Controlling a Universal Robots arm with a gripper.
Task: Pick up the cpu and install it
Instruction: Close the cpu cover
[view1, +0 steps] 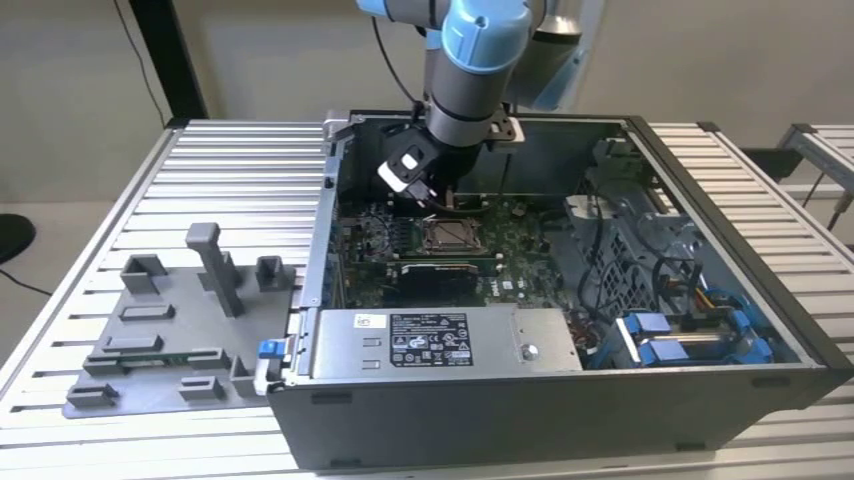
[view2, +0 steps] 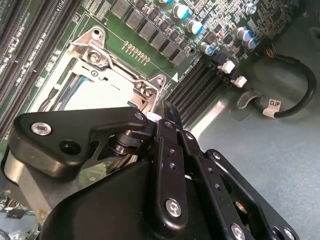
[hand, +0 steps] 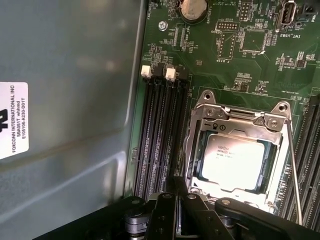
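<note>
The cpu (hand: 235, 161), a small square chip with a pale metal top, lies flat inside the metal-framed socket (hand: 200, 125) of the green motherboard (hand: 250, 55). In the second wrist view its pale top (view2: 92, 95) shows just past the black gripper links. My gripper (hand: 177, 184) hangs close above the socket's edge beside the memory slots (hand: 157, 125), apart from the chip. Its fingers stand together, shut with nothing between them. In the exterior view the gripper (view1: 434, 200) reaches down into the open computer case (view1: 747, 290), just behind the socket (view1: 450, 236).
A thin socket lever (hand: 292, 165) runs along one side of the frame. The power supply (view1: 427, 340) and blue drive bays (view1: 681, 335) fill the case's front. A grey fixture tray (view1: 174, 330) with plastic blocks stands on the slatted table at the exterior view's left. A cable (view2: 295, 100) lies on the case floor.
</note>
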